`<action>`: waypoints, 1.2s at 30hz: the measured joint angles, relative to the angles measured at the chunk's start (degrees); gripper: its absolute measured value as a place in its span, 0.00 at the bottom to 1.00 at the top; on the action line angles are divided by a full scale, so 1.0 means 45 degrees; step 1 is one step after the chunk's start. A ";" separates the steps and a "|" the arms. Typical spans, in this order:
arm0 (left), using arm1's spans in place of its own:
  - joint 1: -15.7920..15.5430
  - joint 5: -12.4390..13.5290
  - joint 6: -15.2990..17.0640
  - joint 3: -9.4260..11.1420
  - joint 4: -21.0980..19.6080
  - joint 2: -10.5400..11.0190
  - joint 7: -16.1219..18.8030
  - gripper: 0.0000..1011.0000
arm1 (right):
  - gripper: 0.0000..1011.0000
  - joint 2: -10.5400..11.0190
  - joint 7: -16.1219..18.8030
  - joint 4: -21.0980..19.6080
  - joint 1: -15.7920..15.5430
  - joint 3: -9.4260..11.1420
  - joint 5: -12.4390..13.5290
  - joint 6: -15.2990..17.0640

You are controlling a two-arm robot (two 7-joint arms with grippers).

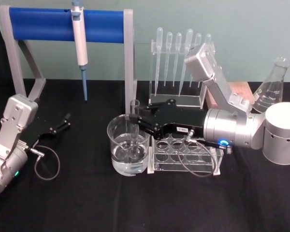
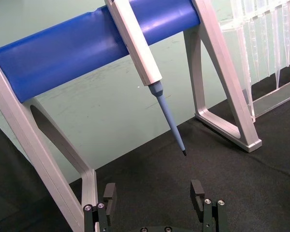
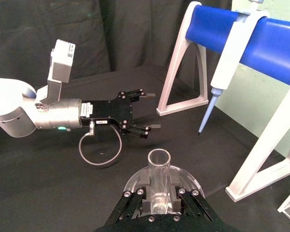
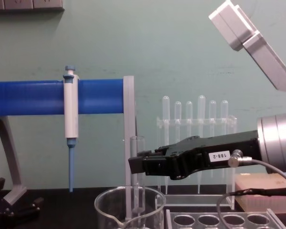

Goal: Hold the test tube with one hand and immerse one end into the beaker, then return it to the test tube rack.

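A black-covered table [image 1: 135, 208] carries laboratory ware. Along its far edge, toward the left corner, a blue-barred stand [image 1: 63, 24] holds a hanging micropipette [image 1: 79, 36]. Near the table's middle sits a clear test tube rack [image 1: 183, 166]; the holes that show are empty. Just beside the rack's left end stands the beaker [image 1: 113, 133], holding a shallow layer of clear liquid. The right tool [image 1: 137, 121] reaches in from the table's right edge, above the rack, and is clamped on the test tube [image 1: 135, 140]. The tube stands upright inside the beaker, open mouth above the rim. The left tool [image 1: 64, 122] lies idle near the left edge, fingers spread, holding nothing.

The tube is grasped and lowered into the beaker. Its rounded end seems to reach the liquid, so the dip looks done or nearly so. Lifting the tube out and seating it in a rack hole remain.

The chest view gives the side profile that the head view lacks: the tube [image 4: 137, 148] hangs vertical, passing below the beaker's rim [image 4: 128, 191], though the liquid line falls below that picture's lower edge. The right wrist view looks down on the tube's open mouth [image 3: 159, 158] and shows a finger pressed against each side. The left wrist view shows that tool's own fingers [image 2: 197, 191] apart, with bare cloth between them.
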 joint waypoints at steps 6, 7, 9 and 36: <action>-0.0001 0.0000 0.0000 0.0001 0.0000 0.0000 0.0001 0.99 | 0.22 -0.0135 0.0124 0.0115 -0.0077 0.0039 -0.0254 0.0000; 0.0000 0.0000 0.0000 0.0000 0.0000 0.0000 0.0000 0.99 | 0.22 -0.0135 0.0124 0.0115 -0.0077 0.0039 -0.0254 0.0000; 0.0000 0.0000 0.0000 0.0000 0.0000 0.0000 0.0001 0.99 | 0.22 -0.0174 0.0139 0.0156 -0.0107 0.0051 -0.0397 -0.0026; 0.0000 0.0000 0.0000 0.0000 0.0000 0.0000 0.0001 0.99 | 0.22 -0.0166 0.0144 0.0151 -0.0096 0.0038 -0.0411 -0.0046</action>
